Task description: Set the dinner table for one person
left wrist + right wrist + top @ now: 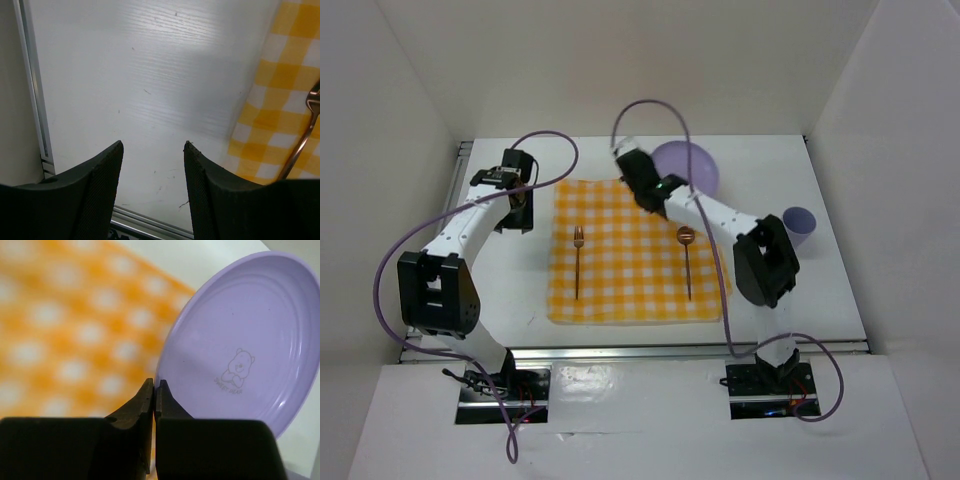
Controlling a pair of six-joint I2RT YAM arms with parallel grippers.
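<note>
From above, the table (830, 300) carries a checked cloth (635, 290) at centre. The fork (578, 262) lies toward 9 o'clock and the spoon (687, 258) toward 3, leaving a gap probably meant for the plate (695, 165), which sits at 1 o'clock. A cup (800, 228) stands at 3.

Left wrist: the left gripper (152, 145) hangs half open and empty over bare table, out of the way.

Right wrist: the right gripper (154, 384) pinches the plate's rim, jaws nearly closed, likely to carry it.
</note>
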